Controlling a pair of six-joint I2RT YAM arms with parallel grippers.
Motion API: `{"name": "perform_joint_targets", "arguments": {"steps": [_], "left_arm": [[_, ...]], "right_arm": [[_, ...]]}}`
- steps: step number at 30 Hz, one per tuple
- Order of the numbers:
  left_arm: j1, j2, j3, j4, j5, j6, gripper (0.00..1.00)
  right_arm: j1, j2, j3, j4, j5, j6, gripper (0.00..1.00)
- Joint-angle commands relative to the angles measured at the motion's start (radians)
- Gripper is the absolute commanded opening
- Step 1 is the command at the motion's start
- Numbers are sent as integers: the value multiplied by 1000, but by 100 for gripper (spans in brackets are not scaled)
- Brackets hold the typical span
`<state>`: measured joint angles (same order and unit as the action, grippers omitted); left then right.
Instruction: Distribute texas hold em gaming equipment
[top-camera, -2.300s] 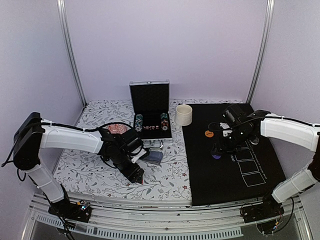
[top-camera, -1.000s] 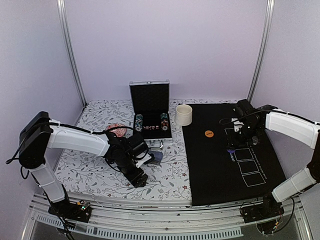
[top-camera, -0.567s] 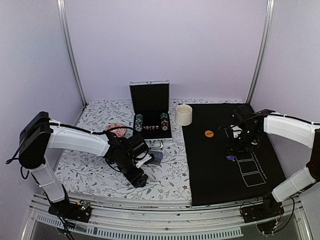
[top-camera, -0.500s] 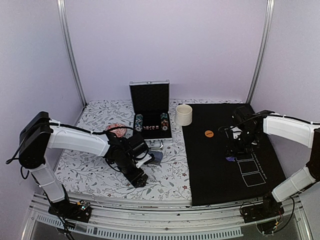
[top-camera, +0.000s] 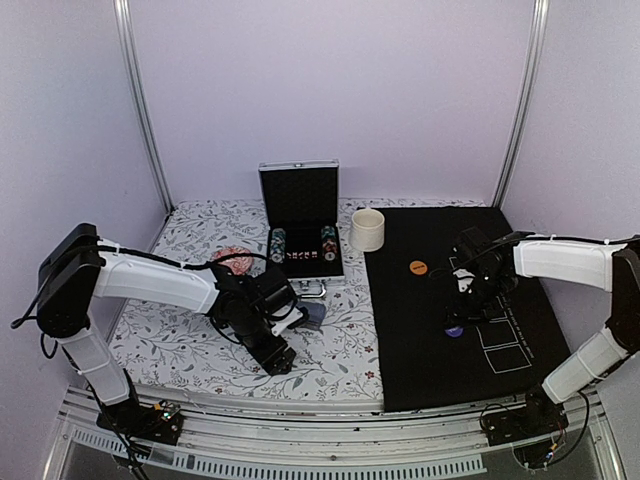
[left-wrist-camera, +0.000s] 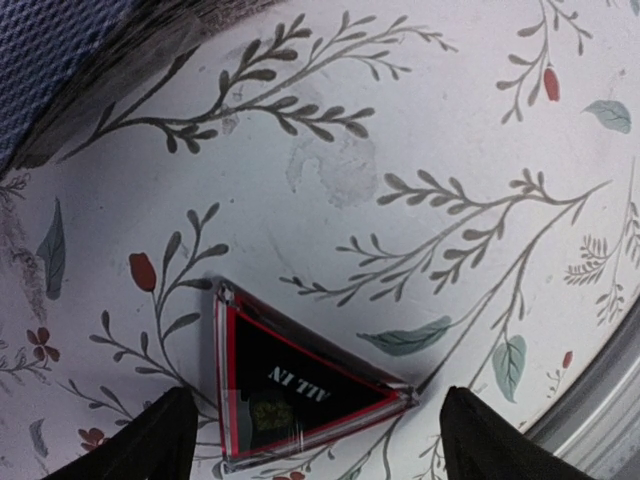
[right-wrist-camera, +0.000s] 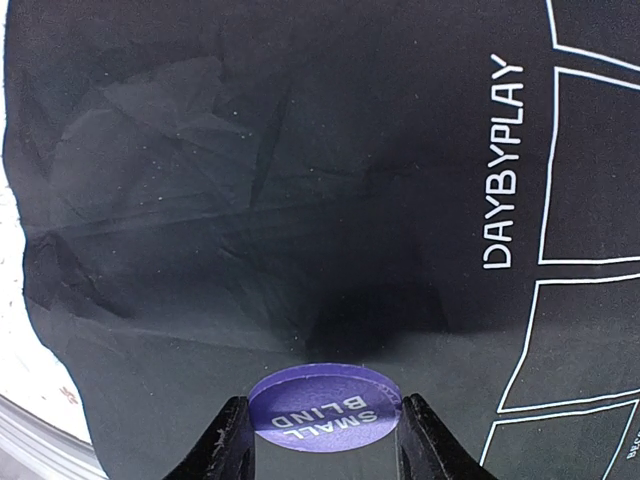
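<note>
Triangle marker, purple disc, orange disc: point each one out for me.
triangle marker (left-wrist-camera: 300, 385), left wrist view, on its black middle.
purple disc (right-wrist-camera: 325, 408), right wrist view, on its printed top face.
orange disc (top-camera: 418, 267), top view, on its centre.

The tablecloth (left-wrist-camera: 420, 120) is white with grey-green leafy sprigs and small red buds. The triangle marker (left-wrist-camera: 300, 385) is black, red-edged, lettered white. At eleven o'clock from it, the stack of cards (left-wrist-camera: 50, 50) is blue-grey crosshatch. The SMALL BLIND disc (right-wrist-camera: 325, 405) is violet-blue, lettered white. The mat (right-wrist-camera: 200, 200) is black with white outlines.
</note>
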<state>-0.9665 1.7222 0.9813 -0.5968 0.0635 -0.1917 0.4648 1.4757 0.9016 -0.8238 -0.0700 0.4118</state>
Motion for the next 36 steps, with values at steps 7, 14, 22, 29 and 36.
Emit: {"name": "perform_joint_targets", "arguments": {"steps": [7, 14, 22, 29, 36], "left_arm": [[-14, -28, -22, 9, -1, -13, 87], [-15, -27, -30, 17, 1, -4, 87], [-14, -25, -26, 19, 2, -3, 86], [-14, -41, -34, 17, 3, -12, 87], [-14, -41, -38, 16, 0, -15, 86]], "right_arm": [[23, 38, 15, 10, 3, 13, 23], [70, 47, 7, -30, 5, 39, 23], [109, 54, -21, -18, -15, 69, 23], [139, 85, -12, -4, -22, 75, 23], [155, 122, -1, -9, 9, 77, 29]]}}
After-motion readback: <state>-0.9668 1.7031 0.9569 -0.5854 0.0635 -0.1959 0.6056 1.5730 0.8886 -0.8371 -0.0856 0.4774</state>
